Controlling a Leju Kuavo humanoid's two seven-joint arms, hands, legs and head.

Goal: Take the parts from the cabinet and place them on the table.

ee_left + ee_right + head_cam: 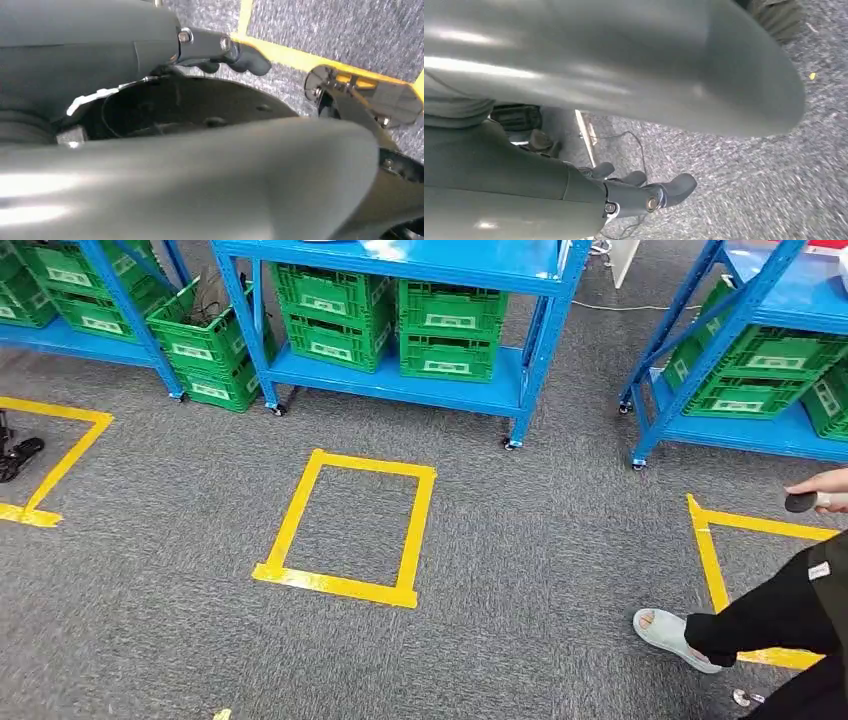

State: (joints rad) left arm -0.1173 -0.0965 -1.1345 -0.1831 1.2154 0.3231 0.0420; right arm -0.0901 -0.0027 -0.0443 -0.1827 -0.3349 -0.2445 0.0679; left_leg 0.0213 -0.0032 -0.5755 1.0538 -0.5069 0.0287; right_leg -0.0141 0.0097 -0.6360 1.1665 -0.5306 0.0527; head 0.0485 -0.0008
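Note:
A blue cabinet rack (400, 386) stands ahead on the grey carpet, with green crates (448, 330) on its lower shelf. What the crates hold is hidden. My left hand (220, 50) hangs at my side above the carpet and a strip of yellow tape, with nothing in it and its fingers loosely apart. My right hand (644, 192) also hangs over the carpet, fingers apart and holding nothing.
More blue racks with green crates stand at the left (60, 340) and right (760, 430). A yellow tape rectangle (300, 510) marks the floor before the middle rack. A person is at the right: a hand (825, 483) holding a small black object (800, 502), and a slippered foot (670, 632).

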